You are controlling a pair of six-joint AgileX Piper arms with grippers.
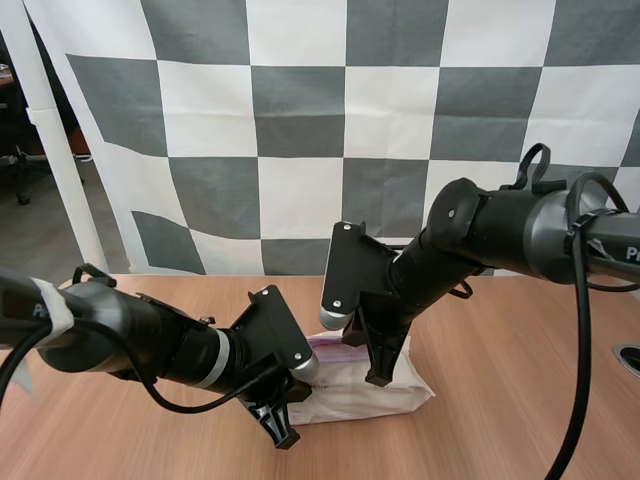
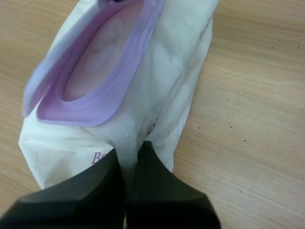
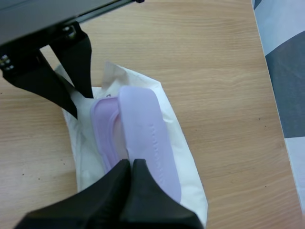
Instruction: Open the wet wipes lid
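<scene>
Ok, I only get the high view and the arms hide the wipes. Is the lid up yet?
Observer: Partly. In the right wrist view the purple lid stands tilted up off its rim.
Operator: Who's holding it up?
Observer: The right gripper. Its tips are shut on the lid's near edge.
</scene>
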